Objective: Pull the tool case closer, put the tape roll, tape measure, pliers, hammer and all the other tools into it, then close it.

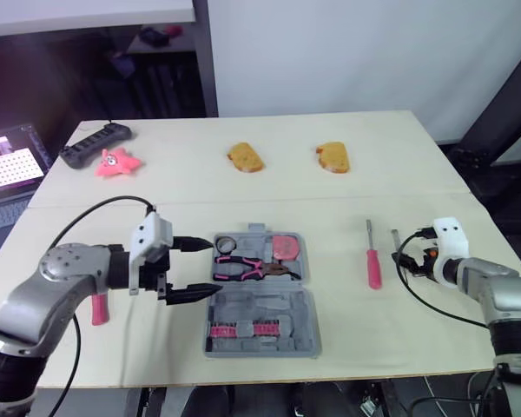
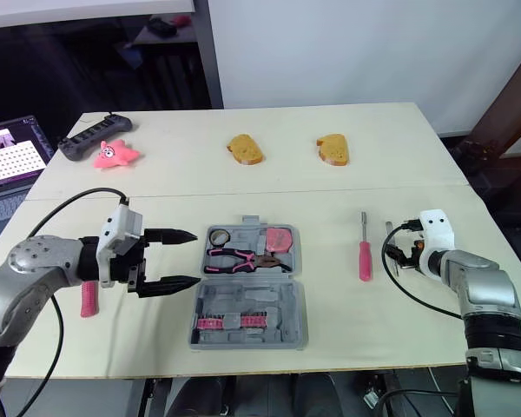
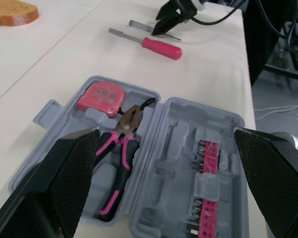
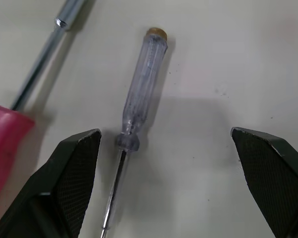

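The clear-handled screwdriver (image 4: 139, 84) lies off-centre between the right tool's (image 4: 164, 133) wide-spread fingers; closing may roll it away from the pink screwdriver (image 1: 374, 265). The left tool (image 1: 214, 266), also wide, faces the tool case (image 1: 260, 326)

The table (image 1: 182, 187) is overlooked from the head by two nearly identical views, faced forward and down, from well back. The tool case (image 3: 179, 148) ahead of the left pincer (image 3: 164, 131) is seen closely from that wrist and shared with the head views. The clear screwdriver (image 4: 139, 94) before the right pincer (image 4: 165, 131) is seen very closely from its wrist.
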Controlling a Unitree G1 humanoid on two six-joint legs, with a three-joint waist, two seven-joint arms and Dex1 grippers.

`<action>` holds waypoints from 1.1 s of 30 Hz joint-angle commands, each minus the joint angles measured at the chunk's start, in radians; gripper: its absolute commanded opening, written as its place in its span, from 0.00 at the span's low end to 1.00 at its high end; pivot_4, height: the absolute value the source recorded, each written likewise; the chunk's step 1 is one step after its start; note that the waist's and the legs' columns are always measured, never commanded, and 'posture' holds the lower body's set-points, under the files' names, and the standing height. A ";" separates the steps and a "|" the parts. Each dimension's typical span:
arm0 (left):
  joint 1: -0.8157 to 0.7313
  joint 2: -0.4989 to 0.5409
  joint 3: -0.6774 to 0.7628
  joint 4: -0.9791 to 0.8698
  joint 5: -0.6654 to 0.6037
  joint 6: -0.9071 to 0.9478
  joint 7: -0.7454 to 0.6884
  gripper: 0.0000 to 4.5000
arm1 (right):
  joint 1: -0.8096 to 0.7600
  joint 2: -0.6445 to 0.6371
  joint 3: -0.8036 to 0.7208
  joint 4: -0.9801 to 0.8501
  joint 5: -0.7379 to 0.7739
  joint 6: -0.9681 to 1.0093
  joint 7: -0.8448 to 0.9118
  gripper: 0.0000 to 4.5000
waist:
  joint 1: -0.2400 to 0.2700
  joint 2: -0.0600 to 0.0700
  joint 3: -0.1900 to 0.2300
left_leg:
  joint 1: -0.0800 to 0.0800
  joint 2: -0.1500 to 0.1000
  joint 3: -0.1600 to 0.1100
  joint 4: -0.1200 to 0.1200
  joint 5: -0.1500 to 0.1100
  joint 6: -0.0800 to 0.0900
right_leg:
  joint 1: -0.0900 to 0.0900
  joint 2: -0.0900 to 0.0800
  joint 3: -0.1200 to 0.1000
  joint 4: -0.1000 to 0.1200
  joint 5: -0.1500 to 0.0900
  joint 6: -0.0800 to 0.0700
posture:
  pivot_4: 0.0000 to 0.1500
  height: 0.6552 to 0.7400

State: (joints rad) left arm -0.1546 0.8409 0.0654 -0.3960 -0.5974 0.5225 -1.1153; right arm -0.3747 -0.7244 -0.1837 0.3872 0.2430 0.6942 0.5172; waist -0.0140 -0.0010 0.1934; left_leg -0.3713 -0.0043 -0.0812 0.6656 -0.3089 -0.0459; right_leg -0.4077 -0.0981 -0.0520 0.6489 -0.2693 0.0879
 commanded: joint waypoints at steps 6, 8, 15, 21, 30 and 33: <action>-0.007 0.026 0.020 -0.003 0.012 -0.016 0.002 1.00 | -0.022 0.044 0.014 0.038 -0.015 -0.029 0.018 0.48 | -0.002 -0.001 -0.001 | 0.001 0.000 0.000 0.000 0.000 0.000 | 0.000 0.000 0.000 0.000 0.000 -0.001 | 1.00 1.00; -0.015 0.023 0.013 0.004 0.015 -0.018 0.001 1.00 | -0.020 0.047 0.016 0.034 -0.018 -0.027 0.020 0.24 | -0.002 -0.001 -0.001 | 0.001 0.000 0.000 0.000 0.000 0.000 | 0.000 0.000 0.000 0.000 0.000 -0.001 | 1.00 1.00; -0.038 0.015 -0.002 0.034 0.026 -0.028 -0.011 1.00 | -0.011 -0.032 -0.004 -0.130 -0.014 0.037 0.048 0.01 | 0.000 0.000 0.000 | 0.001 0.000 0.000 0.000 0.000 0.000 | 0.000 0.000 0.000 0.000 0.000 -0.001 | 1.00 1.00; -0.007 0.030 0.020 0.078 0.046 -0.058 -0.023 1.00 | -0.142 -0.133 0.128 -0.377 -0.012 0.129 0.170 0.01 | -0.012 0.002 0.001 | 0.001 0.000 0.001 0.000 0.000 0.000 | -0.002 0.001 0.002 0.001 0.001 -0.001 | 1.00 1.00; 0.170 0.097 0.165 0.180 0.080 -0.184 -0.098 1.00 | -0.534 -0.173 0.623 -0.552 -0.024 0.311 0.579 0.01 | -0.023 0.002 0.002 | -0.003 0.001 0.000 -0.001 0.000 0.000 | -0.006 0.001 0.002 0.001 0.001 -0.001 | 1.00 1.00; 0.254 0.095 0.227 0.169 0.074 -0.210 -0.104 1.00 | -0.626 -0.116 0.758 -0.541 -0.058 0.357 0.626 0.01 | -0.021 0.002 0.002 | -0.004 0.001 0.001 -0.001 0.000 0.000 | -0.006 0.001 0.002 0.000 0.001 -0.001 | 1.00 1.00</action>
State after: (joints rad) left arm 0.0873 0.9281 0.2448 -0.2074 -0.5171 0.3387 -1.2094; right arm -0.9658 -0.8481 0.5358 -0.1384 0.2058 1.0326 1.1207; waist -0.0353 0.0011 0.1951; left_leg -0.3751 -0.0031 -0.0808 0.6646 -0.3091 -0.0457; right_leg -0.4141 -0.0972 -0.0504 0.6493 -0.2684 0.0869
